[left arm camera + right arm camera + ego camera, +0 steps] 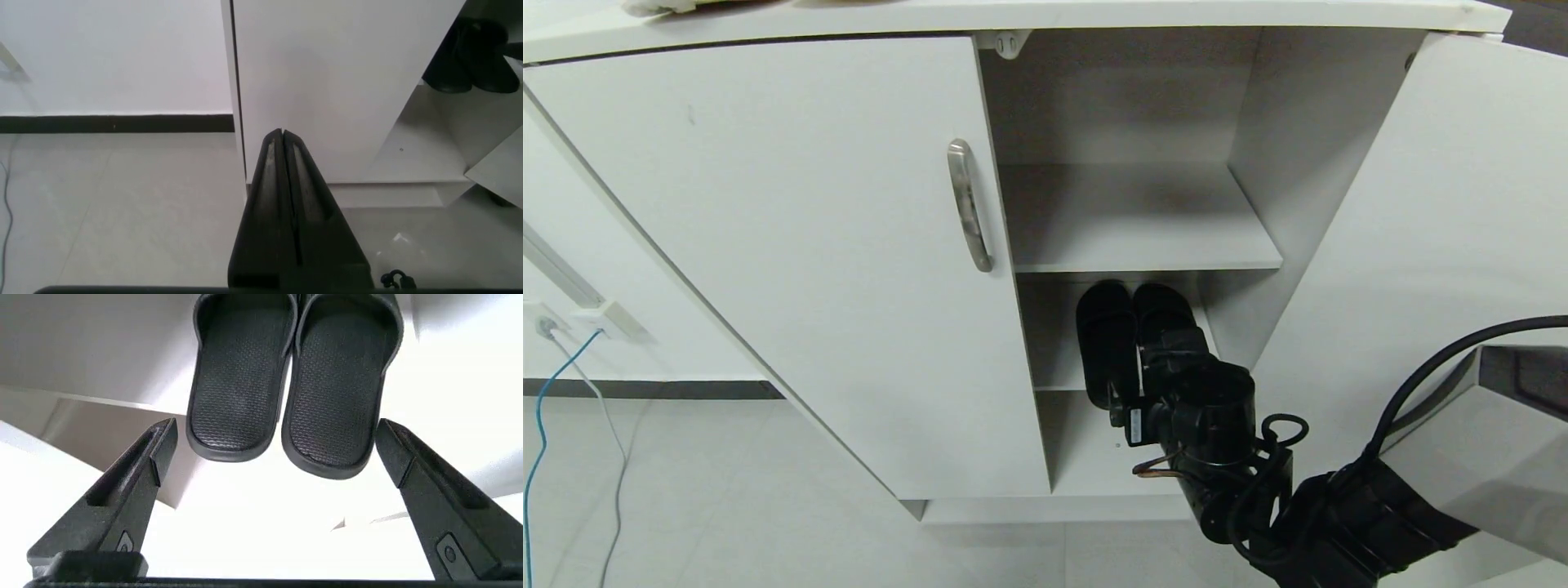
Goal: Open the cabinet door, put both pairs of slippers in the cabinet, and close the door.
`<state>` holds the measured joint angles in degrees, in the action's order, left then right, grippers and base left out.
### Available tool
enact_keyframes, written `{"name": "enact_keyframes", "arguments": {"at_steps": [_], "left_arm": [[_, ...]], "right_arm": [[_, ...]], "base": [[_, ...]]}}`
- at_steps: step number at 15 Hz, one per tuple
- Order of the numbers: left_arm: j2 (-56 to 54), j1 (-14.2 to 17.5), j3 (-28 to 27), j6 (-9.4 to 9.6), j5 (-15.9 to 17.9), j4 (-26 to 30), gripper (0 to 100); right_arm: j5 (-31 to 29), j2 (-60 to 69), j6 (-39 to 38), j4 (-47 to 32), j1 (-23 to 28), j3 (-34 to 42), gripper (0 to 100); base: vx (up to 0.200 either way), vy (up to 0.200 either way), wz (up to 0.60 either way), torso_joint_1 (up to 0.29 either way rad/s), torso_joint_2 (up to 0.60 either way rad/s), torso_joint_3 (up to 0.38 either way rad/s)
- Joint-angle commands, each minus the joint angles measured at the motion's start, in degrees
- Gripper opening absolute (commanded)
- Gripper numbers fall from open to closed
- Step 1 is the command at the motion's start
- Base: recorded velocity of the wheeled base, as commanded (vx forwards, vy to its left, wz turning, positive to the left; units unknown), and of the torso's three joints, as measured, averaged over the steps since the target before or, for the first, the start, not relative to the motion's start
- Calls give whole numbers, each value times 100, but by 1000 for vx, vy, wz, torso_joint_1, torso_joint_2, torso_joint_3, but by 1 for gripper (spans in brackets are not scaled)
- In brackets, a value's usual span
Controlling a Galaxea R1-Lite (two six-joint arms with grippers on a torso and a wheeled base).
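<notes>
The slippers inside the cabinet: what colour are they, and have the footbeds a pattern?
Black rubber slippers, finely dimpled footbeds; clearest in right wrist view.

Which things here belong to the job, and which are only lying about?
Belong to the job: black slippers, cabinet, open door, right end effector.
Only lying about: blue cable, wall socket.

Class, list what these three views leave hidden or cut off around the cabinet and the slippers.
- Head view: the space behind the closed left door, hidden by that door.
- Head view: heel of one of the black slippers, covered by the right gripper.
- Right wrist view: the slippers' toe ends, cut off by the picture's edge.
</notes>
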<state>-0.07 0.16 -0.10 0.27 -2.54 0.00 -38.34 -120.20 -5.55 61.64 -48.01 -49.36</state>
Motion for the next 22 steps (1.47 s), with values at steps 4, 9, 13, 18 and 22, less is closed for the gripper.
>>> {"name": "enact_keyframes", "arguments": {"at_steps": [4,9,13,18,22], "left_arm": [[7,2,1,0,-1,0,0],[7,2,1,8,25,0,0],[7,2,1,0,51,0,0],[7,2,1,0,51,0,0],[7,2,1,8,51,0,0]], "right_arm": [[2,58,19,-11,-68,58,100],[2,67,19,24,-68,111,100],[-7,76,27,173,-86,225,100],[-7,102,45,191,-165,304,100],[2,102,36,191,-165,348,100]], "base": [[-150,0,0,3,2,2],[0,0,0,0,0,0],[0,0,0,0,0,0],[0,0,0,0,0,0],[0,0,0,0,0,0]]}}
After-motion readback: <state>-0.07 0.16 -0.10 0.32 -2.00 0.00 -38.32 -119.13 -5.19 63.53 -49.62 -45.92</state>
